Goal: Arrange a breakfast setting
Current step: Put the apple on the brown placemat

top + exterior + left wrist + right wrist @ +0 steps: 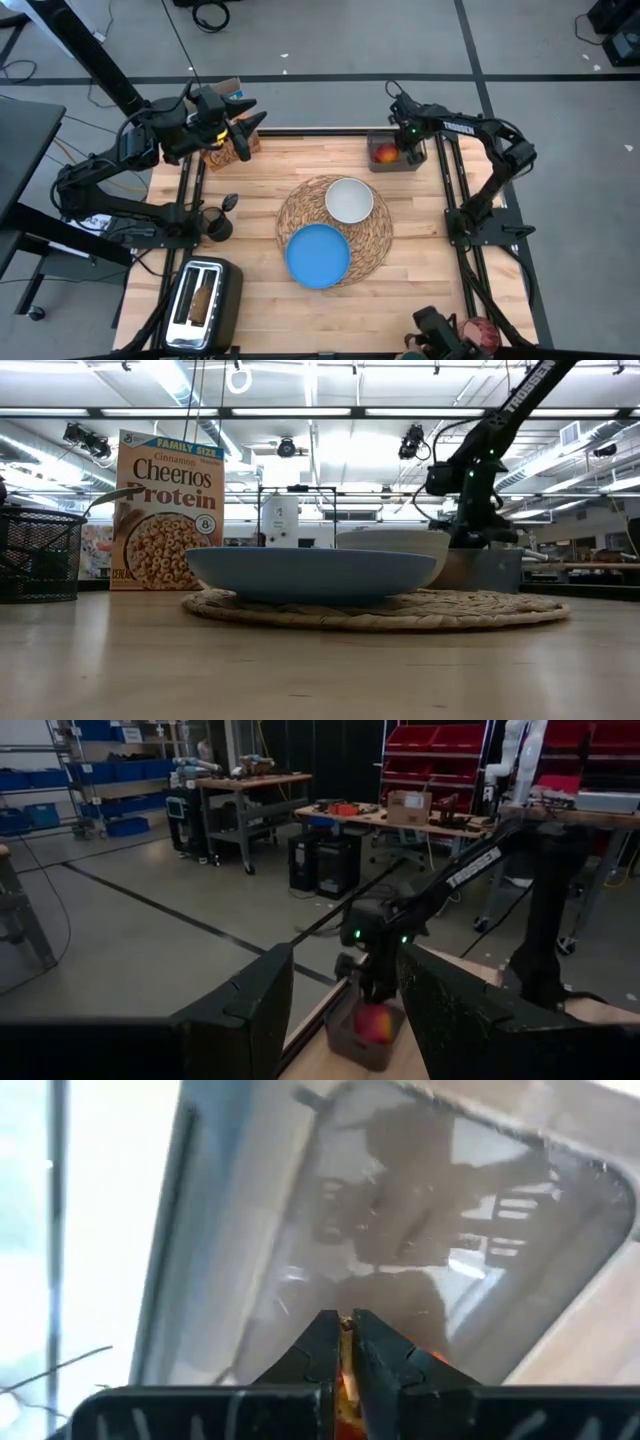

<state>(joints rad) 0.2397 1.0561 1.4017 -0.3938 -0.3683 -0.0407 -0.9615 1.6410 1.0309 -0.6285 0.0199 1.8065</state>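
High view: breakfast table, near to far.
Toaster at 7 o'clock; plate and bowl on mat, centre; left gripper part-open, empty, over Cheerios box at 11; right gripper pinched nearly shut in bin on apple at 1.

Overhead, table-level views share placemat, right wrist close.
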